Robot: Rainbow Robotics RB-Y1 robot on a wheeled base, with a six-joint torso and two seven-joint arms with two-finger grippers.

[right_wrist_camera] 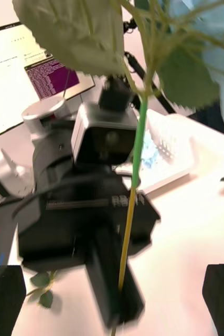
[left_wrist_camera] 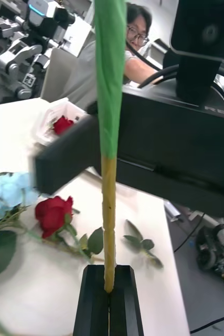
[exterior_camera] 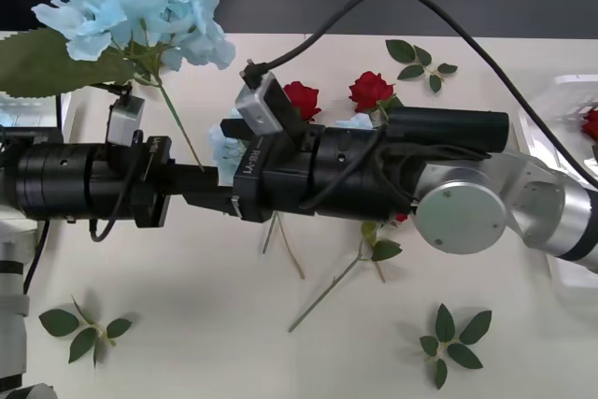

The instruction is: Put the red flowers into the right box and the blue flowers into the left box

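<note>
So we've got the left gripper [left_wrist_camera: 110, 294] pinched tight on the stem of a blue flower [exterior_camera: 140, 7], holding it up high over the table's left side, bloom way above the arms. The right gripper [right_wrist_camera: 112, 294] sits face to face with it, black fingers [right_wrist_camera: 221, 294] spread wide either side of that stem, not touching as far as we can tell. Two red flowers [exterior_camera: 371, 89] lie on the table [exterior_camera: 234, 343] behind the arms. Another red one sits in the right box [exterior_camera: 575, 91].
</note>
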